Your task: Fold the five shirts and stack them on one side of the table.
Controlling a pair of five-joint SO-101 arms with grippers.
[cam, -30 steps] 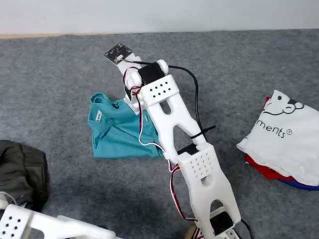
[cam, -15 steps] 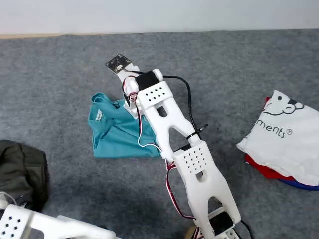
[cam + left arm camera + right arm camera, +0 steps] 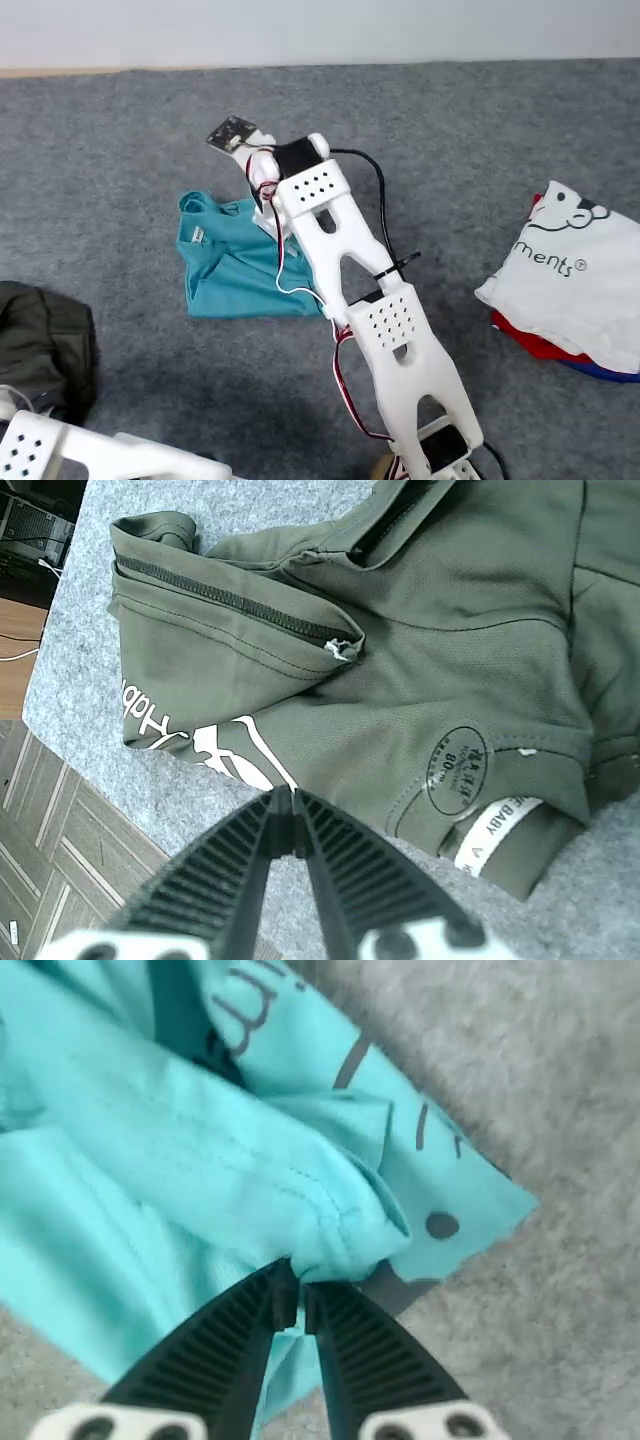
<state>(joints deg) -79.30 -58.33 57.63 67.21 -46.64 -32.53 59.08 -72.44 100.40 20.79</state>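
Right fingers (image 3: 225, 1350) pinching a fold of the teal shirt (image 3: 200, 1160), left fingers (image 3: 225, 870) pressed together, olive shirt (image 3: 400, 680) just beyond their tips

The table (image 3: 120, 130) is covered with a grey, felt-like cloth. Along its far side a pale wall (image 3: 300, 30) is seen, and a thin wooden strip (image 3: 60, 71) is set between the two at the far left. In the left wrist view, a plank floor (image 3: 40, 810) is seen beyond the table's edge, and a dark box (image 3: 30, 525) with cables is placed on it.
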